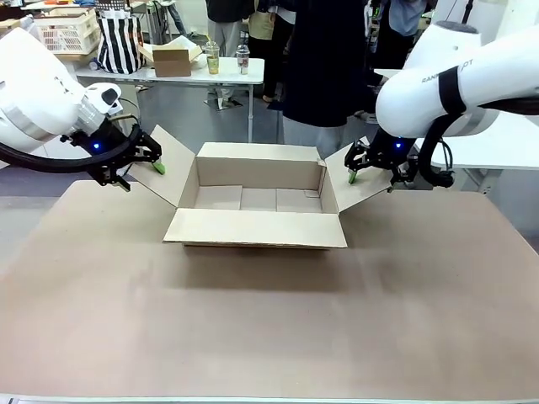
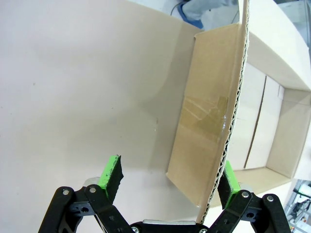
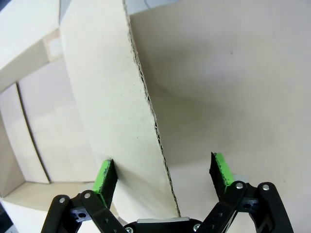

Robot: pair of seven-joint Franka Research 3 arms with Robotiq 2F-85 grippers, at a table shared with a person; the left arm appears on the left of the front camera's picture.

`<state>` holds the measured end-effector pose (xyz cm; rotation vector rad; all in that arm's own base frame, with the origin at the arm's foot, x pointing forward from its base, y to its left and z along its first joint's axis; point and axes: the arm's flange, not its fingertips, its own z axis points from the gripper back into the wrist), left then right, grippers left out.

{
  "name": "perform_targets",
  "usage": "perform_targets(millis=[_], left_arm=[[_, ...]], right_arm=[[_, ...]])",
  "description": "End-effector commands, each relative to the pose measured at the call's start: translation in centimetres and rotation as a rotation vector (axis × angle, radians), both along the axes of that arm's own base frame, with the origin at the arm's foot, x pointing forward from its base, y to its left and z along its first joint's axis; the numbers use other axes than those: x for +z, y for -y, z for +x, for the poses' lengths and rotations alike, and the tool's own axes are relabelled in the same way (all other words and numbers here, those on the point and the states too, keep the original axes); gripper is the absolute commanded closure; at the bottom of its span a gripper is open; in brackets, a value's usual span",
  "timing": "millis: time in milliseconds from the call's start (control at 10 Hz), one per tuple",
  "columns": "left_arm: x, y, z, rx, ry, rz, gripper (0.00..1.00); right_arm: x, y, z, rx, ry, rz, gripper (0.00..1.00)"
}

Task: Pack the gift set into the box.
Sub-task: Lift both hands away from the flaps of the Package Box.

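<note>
The box (image 1: 261,157), a large plain brown carton, stands open at the middle of the table with its four flaps spread out. Its inside shows only bare cardboard. My left gripper (image 1: 156,165) is open at the outer edge of the left flap (image 2: 209,107). In the left wrist view that flap's edge runs down between the spread fingers of the left gripper (image 2: 170,170), close to one green pad. My right gripper (image 1: 354,173) is open at the right flap (image 3: 107,97), whose edge lies between the fingers of the right gripper (image 3: 163,167). The gift set is out of view.
A person (image 1: 324,67) in dark clothes stands just behind the box at the far side. Farther back, a white table holds a small carton (image 1: 173,61) and cups, with a striped bag (image 1: 120,38) beside it. The brown tabletop (image 1: 269,320) in front is bare.
</note>
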<state>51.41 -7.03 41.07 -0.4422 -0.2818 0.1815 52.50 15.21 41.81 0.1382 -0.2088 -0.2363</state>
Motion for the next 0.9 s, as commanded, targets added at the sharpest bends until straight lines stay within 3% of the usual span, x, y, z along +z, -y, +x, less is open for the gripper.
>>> perform_targets(millis=[0, 800], left_arm=[[-0.05, 0.17, -0.12, 0.011, -0.004, 0.016, 0.0], [-0.05, 0.17, -0.12, 0.011, -0.004, 0.016, 0.0]], right_arm=[[0.16, -0.42, 0.26, -0.028, -0.003, -0.02, 0.0], [0.16, -0.42, 0.26, -0.028, -0.003, -0.02, 0.0]])
